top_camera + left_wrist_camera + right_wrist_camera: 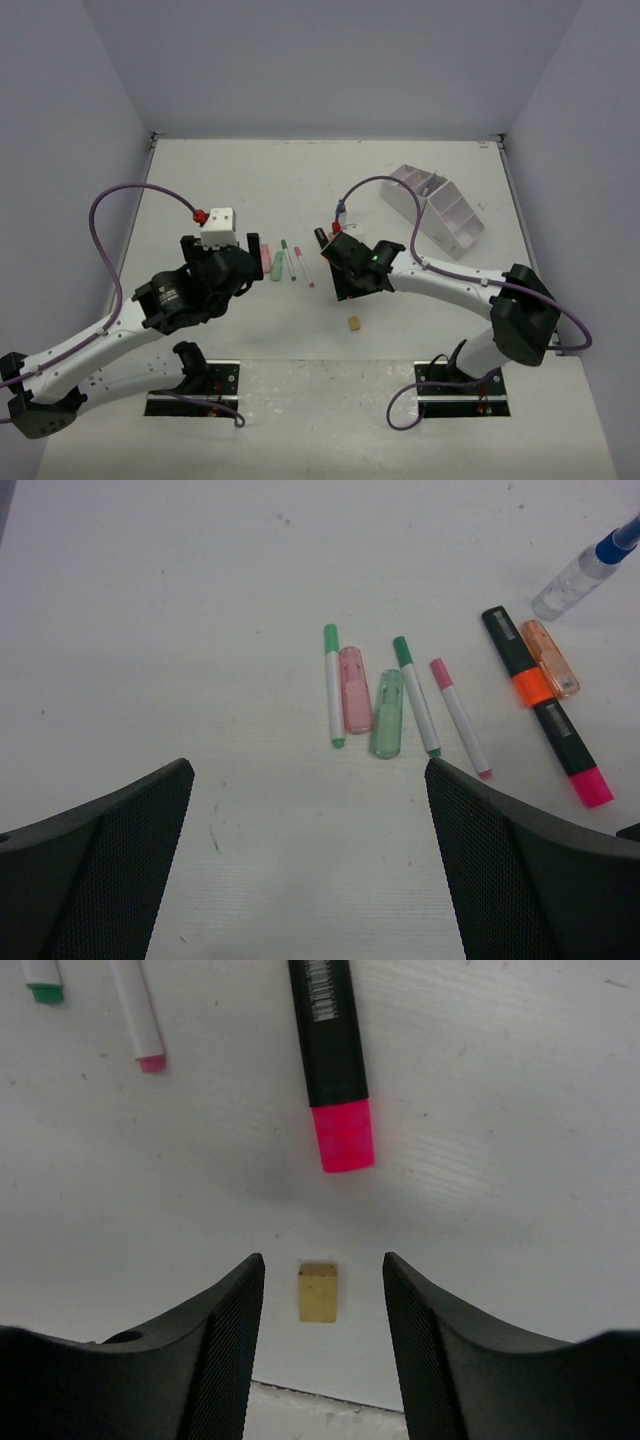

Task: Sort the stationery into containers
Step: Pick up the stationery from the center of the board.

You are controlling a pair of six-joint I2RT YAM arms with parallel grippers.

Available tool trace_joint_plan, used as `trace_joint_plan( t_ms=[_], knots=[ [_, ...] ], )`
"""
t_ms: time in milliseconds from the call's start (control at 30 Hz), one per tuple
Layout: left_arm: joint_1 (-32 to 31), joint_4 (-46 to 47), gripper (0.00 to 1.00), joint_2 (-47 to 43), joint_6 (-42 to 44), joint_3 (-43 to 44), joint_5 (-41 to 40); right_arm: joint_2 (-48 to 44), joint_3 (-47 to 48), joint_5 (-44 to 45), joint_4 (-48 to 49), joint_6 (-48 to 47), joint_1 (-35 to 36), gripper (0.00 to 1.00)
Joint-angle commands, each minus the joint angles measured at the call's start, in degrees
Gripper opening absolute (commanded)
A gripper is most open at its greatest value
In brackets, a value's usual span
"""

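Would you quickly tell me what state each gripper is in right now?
Left gripper: open, holding nothing.
Right gripper: half open and closing, with the tan eraser showing between its jaws, not gripped.

My left gripper (308,780) hangs wide open, left arm (110,335) stretched forward; my right gripper (322,1265) points down, jaws half apart, right arm (450,278) folded inward.

I count three thin pens (333,685) (415,695) (460,717), two pastel highlighters (353,688) (387,713), two black markers (545,705), one small orange piece (550,657), one little bottle (580,575), one tan eraser (318,1292) and one white organizer (435,208).
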Motion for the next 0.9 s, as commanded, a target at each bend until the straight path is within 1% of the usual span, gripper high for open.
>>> trace_joint_plan(
  t_ms=[0,100,300,367,400,433,467,500,567,600,667,700,767,867],
  knots=[
    [0.40,-0.93,1.00,-1.09,-0.90,-0.46,-2.44,3.45,-2.32,-3.52,0.68,5.22,2.81,0.49],
    [0.41,-0.69,1.00,-1.24,-0.90,-1.35,-2.32,4.79,-4.13,-4.78,1.25,6.54,4.53,0.48],
    [0.40,-0.18,1.00,-0.48,-0.49,-1.52,-1.82,6.48,-5.21,-4.36,0.63,8.41,6.33,0.48],
    [0.41,0.11,1.00,-0.32,-0.26,-1.67,-1.59,6.93,-5.88,-4.34,0.70,8.72,6.35,0.45],
    [0.41,0.23,1.00,-0.30,-0.18,-1.73,-1.49,7.15,-6.33,-4.60,1.03,8.78,6.37,0.41],
    [0.41,0.32,1.00,-0.35,-0.14,-1.77,-1.40,7.37,-6.91,-5.13,1.64,8.74,6.42,0.34],
    [0.41,0.41,1.00,-0.45,-0.03,-1.84,-1.40,7.52,-7.37,-5.61,2.17,8.71,6.40,0.30],
    [0.37,0.50,1.00,-0.58,0.10,-1.88,-1.36,7.57,-7.67,-6.04,2.56,8.71,6.40,0.27],
    [0.33,0.84,1.00,-0.85,0.37,-2.01,-1.27,7.75,-7.99,-6.76,3.01,8.75,6.39,0.17],
    [0.33,0.97,1.00,-0.97,0.53,-2.09,-1.19,7.48,-7.91,-6.67,3.05,8.80,6.44,0.15],
    [0.36,1.23,1.00,-1.03,0.84,-2.18,-1.05,6.25,-7.16,-5.88,2.53,8.60,6.39,0.06],
    [0.41,1.37,1.00,-0.98,0.94,-2.23,-1.00,5.35,-6.10,-4.97,1.51,8.12,6.44,0.03],
    [0.36,1.45,1.00,-0.95,0.97,-2.14,-1.12,3.53,-3.27,-2.70,-0.21,6.11,5.88,0.03],
    [0.41,1.54,1.00,-1.01,1.03,-2.20,-1.27,-0.15,3.11,0.92,-1.59,0.54,0.26,0.02]
  ],
)
